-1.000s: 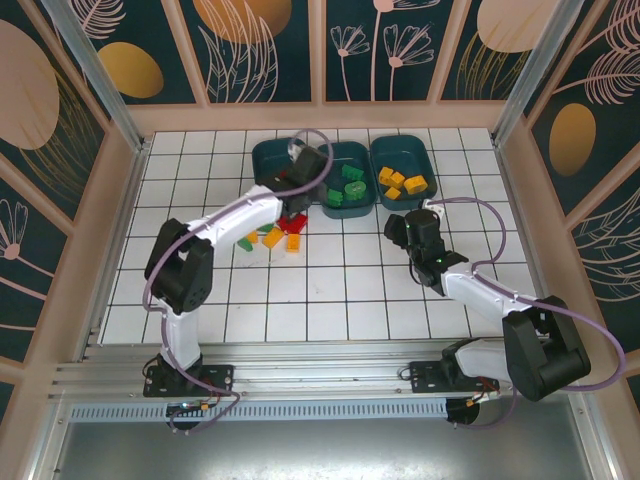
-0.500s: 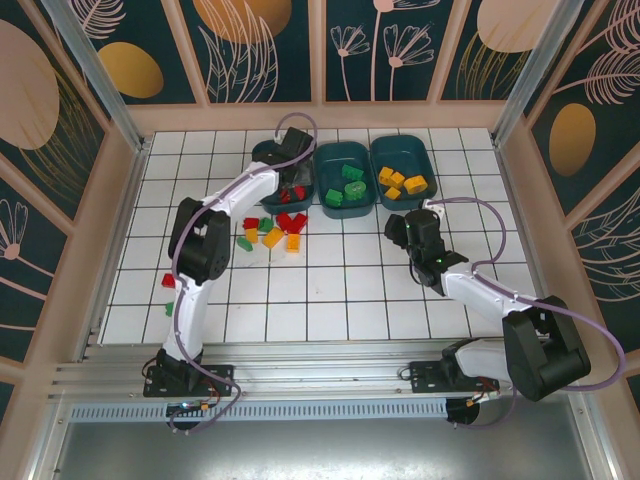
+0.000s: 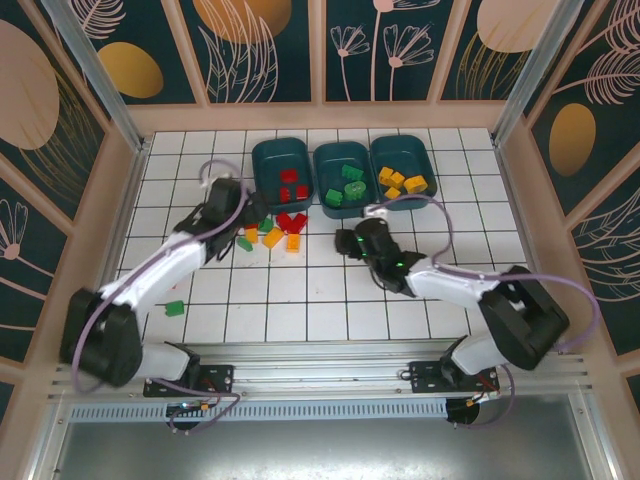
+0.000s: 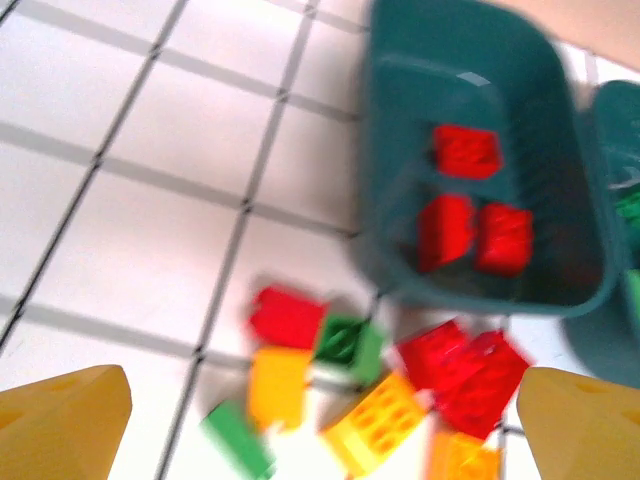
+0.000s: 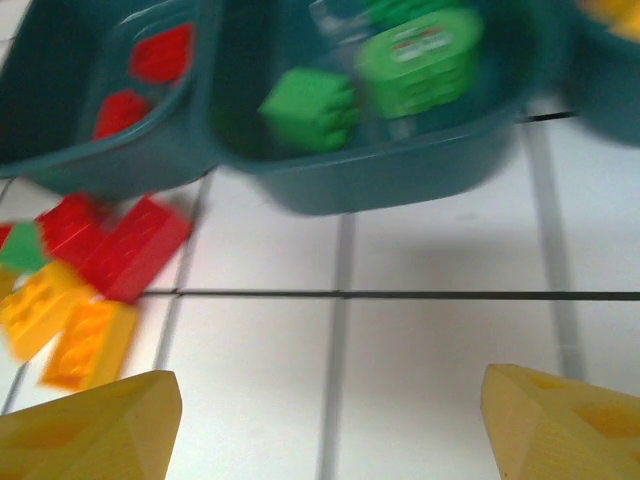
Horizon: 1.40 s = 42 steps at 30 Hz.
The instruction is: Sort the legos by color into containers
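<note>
Three teal containers stand in a row at the back: the left one (image 3: 262,165) holds red legos (image 3: 291,184), the middle one (image 3: 325,172) green, the right one (image 3: 428,160) yellow. A loose cluster of red, yellow and green legos (image 3: 275,232) lies in front of the left tub. My left gripper (image 3: 246,212) hovers open just left of that cluster; in the left wrist view the cluster (image 4: 350,355) lies ahead between the open fingers (image 4: 70,420). My right gripper (image 3: 346,241) stands open over bare tile, right of the cluster, with nothing between its fingertips (image 5: 565,425).
A single green lego (image 3: 174,308) lies apart on the tiles at the near left. The white tiled floor is ringed by a low wooden wall (image 3: 128,175). The right wrist view has the green tub's wall (image 5: 400,175) close ahead and loose red legos (image 5: 125,240) to its left.
My left arm pulled back from over the red tub to the left and its jaws opened wide. My right arm swung left across the tiles toward the loose cluster.
</note>
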### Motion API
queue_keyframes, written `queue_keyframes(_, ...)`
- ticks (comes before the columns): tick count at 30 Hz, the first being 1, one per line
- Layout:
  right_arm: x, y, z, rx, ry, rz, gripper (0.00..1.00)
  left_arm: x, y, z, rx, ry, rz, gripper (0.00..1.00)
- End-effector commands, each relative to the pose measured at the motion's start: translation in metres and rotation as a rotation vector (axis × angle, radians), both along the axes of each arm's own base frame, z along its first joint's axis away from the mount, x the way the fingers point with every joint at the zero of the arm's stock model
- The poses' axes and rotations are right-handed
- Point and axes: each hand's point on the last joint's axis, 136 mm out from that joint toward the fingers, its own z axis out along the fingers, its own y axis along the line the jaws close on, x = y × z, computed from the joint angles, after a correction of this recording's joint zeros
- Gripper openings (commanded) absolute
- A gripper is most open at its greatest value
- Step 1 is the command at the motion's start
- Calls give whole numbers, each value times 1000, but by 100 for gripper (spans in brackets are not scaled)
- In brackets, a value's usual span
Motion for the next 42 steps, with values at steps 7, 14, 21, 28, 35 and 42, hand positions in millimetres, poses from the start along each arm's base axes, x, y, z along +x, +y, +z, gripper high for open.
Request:
queue_keyframes(7,-15,112,-38,-79,85,78,86,-85,41,-50,-186,4,141,99)
queue_keyframes(14,-6,131,-65,-122,133,65,84,-98,41,-45,-232,-17,125,98)
queue_keyframes(21,14,129,-87,-156,150,32,76,-98,39,-43,-235,-25,111,99)
queue_keyframes(28,28,127,-88,-167,127,15,65,-94,39,-39,-211,-25,102,99)
queue_keyframes(35,24,118,-76,-165,96,15,36,-83,30,-25,-179,-15,48,97)
queue_keyframes(42,12,93,-9,-111,-13,6,31,-66,17,-21,-88,63,-26,78)
